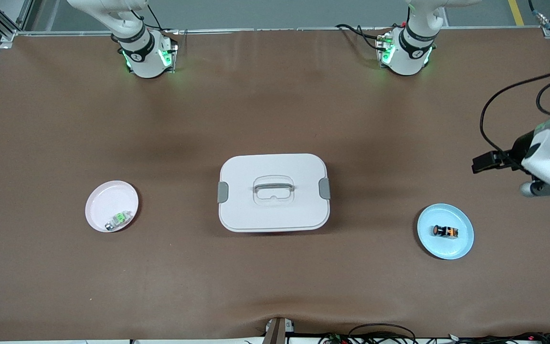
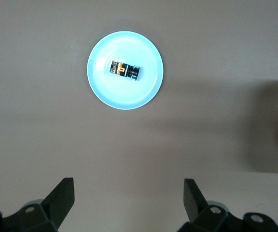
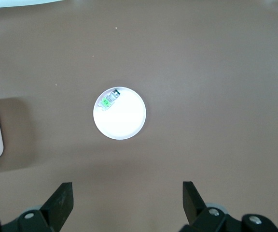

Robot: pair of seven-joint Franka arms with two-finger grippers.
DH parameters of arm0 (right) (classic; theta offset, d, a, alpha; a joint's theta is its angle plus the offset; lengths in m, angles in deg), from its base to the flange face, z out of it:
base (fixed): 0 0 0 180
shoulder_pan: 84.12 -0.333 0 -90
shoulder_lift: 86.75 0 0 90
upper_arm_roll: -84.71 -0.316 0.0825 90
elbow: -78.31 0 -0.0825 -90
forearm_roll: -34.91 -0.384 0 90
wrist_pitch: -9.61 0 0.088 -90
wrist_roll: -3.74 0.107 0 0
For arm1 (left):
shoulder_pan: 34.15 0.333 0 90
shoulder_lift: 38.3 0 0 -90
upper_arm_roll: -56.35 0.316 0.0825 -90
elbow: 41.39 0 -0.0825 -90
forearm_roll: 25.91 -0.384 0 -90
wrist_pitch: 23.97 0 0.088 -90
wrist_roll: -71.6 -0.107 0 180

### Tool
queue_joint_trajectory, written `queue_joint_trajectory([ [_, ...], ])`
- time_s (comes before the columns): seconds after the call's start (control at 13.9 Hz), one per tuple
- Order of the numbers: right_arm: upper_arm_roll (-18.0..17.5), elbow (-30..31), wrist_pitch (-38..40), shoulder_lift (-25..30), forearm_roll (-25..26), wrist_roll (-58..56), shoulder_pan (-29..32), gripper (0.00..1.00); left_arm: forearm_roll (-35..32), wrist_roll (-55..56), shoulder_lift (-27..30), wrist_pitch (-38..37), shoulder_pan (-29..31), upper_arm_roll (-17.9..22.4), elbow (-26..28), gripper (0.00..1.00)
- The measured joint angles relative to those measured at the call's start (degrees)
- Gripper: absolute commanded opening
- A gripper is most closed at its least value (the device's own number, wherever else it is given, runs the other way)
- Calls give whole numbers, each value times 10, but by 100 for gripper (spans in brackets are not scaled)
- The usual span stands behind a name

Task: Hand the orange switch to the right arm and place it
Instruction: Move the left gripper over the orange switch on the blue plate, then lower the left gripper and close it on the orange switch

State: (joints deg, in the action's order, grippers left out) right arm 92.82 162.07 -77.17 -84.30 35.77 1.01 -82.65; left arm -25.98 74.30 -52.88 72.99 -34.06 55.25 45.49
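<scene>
The left gripper point(image 2: 128, 200) hangs high over the brown table point(image 1: 275, 286), its two black fingers spread wide with nothing between them; they fill the lower corners of the left wrist view. In the upper middle of that frame lies the orange switch point(image 2: 124, 70), on its side in the middle of the blue plate point(image 2: 148, 92). In the front view the left arm's wrist shows at the right edge of the frame, with the blue plate point(image 1: 463, 246) and the switch point(image 1: 444, 231) below it at lower right.

The right gripper point(image 3: 128, 200) is likewise wide open and empty, up over the pink plate point(image 3: 127, 123), which sits mid-frame in the right wrist view and holds the small silver-and-green switch point(image 3: 109, 100). It appears to be waiting.

The task looks to be at its very start: the pick has not begun. The next move likely calls for the left gripper to descend over the blue plate and close squarely on the small block.

Only the front view shows the white lidded box point(image 1: 273, 192) whole, at centre frame between the two plates; the right gripper itself is out of that frame. The wrist views show the open fingers.
</scene>
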Motion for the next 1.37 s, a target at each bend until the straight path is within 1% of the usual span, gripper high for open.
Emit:
queue_joint_trajectory([
  [0.22,0,0,0,0,0,0,1,100,0,-53,-41,72,13,0,-6,100],
  [0.5,-1,1,1,0,0,0,1,100,-26,-70,-87,145,24,1,-8,100],
  [0.86,-5,2,1,-1,0,0,1,100,-38,-103,-152,175,24,1,-9,100],
  [1.01,-4,2,0,-1,0,0,1,100,-44,-137,-175,194,24,1,-10,100],
  [1.37,-1,2,4,-1,0,0,3,100,-44,-172,-221,227,35,1,-11,100],
])
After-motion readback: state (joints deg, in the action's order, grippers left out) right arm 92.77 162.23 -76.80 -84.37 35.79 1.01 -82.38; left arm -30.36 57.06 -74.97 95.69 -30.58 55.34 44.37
